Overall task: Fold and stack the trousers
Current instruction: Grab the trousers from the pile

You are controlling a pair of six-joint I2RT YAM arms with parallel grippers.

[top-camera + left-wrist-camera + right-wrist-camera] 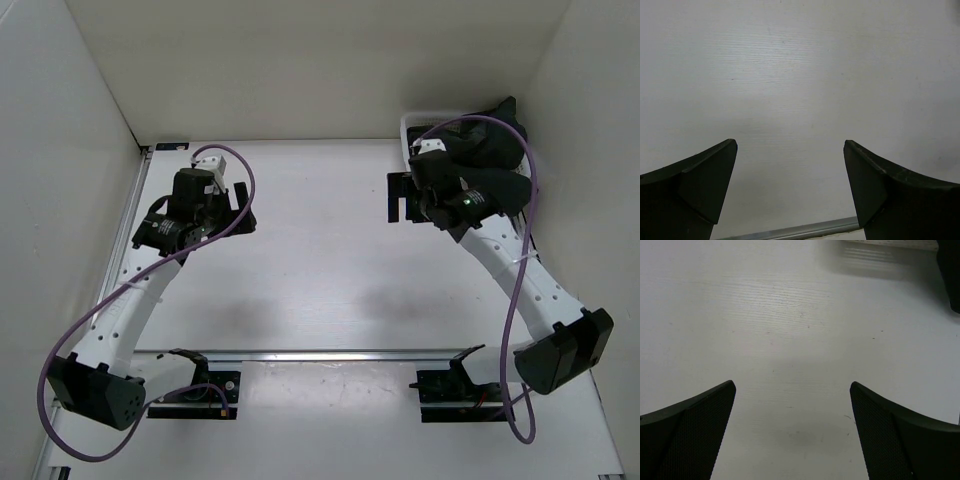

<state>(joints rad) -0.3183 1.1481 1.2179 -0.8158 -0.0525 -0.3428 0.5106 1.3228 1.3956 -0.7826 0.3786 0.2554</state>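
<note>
Trousers (500, 135) lay bunched in the far right corner, ungrasped, while the left gripper (790, 145) and right gripper (792, 385) hovered wide apart above the table (320, 260), so fetching them likely came next.

white table (320, 260), black trousers (497, 145) bunched at far-right corner

Matt white table (320, 250), faintly grained; seemingly soft matt black cloth trousers (490, 150)
</note>
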